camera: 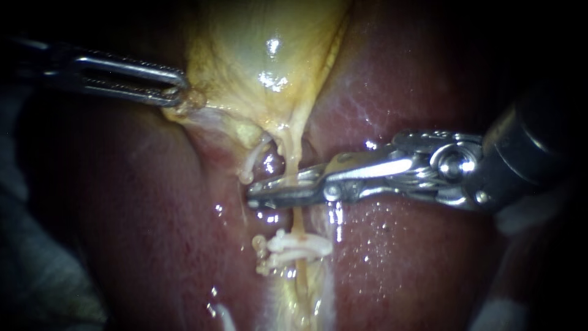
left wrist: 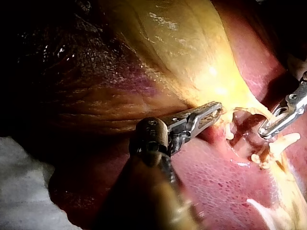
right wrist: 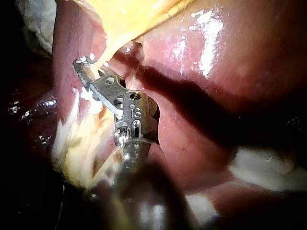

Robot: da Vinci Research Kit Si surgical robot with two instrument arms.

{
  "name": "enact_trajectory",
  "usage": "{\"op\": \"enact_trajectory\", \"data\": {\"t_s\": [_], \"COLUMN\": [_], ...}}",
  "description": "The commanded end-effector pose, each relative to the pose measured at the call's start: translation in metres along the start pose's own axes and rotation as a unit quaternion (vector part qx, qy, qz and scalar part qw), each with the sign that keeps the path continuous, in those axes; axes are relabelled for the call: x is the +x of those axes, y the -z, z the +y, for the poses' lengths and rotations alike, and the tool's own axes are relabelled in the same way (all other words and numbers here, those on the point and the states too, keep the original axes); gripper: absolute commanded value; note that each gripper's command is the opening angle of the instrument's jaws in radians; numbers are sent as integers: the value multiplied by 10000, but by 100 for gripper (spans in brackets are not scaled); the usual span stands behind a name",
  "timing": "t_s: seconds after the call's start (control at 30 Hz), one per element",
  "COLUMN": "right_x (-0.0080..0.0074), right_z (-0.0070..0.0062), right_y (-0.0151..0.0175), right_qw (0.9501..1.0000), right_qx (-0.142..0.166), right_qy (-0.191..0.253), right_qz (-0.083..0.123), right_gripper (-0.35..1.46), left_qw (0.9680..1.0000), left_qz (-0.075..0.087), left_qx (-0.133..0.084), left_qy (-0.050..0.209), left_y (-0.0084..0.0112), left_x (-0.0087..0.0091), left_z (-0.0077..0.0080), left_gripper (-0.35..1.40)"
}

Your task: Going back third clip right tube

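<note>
Right instrument [camera: 254,195] pincer clamped crosswise on right tube [camera: 299,224], above two clips [camera: 291,248]; retreat path judged rightward. Left instrument [camera: 177,90] pincer grips gallbladder [camera: 257,43].

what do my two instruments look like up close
Both are bare silvery metal on dark shafts. The left instrument ends in long, narrow jaws, each with a slot down its length. The right instrument has a stockier tip with small round holes in its side, a round hinge pin, and thin steel cables showing at its wrist.
</note>
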Motion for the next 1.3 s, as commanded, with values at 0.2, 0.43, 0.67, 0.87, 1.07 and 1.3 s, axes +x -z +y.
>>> {"op": "enact_trajectory", "data": {"t_s": [0.2, 0.43, 0.67, 0.87, 1.07, 1.3], "right_x": [-12, -45, -59, -60, -63, -62], "right_z": [13, 55, 84, 81, 75, 70], "right_y": [-10, -31, -31, -24, -15, 4], "right_qw": [9999, 9995, 9985, 9975, 9956, 9920], "right_qx": [-43, -131, -175, -154, -123, -295], "right_qy": [163, 289, 515, 691, 930, 1225], "right_qz": [9, 17, 19, 5, -16, 65], "right_gripper": [-1, 41, 47, 47, 48, 50], "left_qw": [10000, 10000, 10000, 10000, 10000, 10000], "left_qz": [0, 1, 0, -2, -2, -3], "left_qx": [1, 2, 2, -1, -2, -3], "left_qy": [1, 0, 0, -2, -2, -3], "left_y": [0, 0, 0, 2, 2, 2], "left_x": [0, -1, -1, -1, -1, -2], "left_z": [0, 0, 0, 0, 0, -1], "left_gripper": [-35, -35, -35, -35, -35, -35]}}
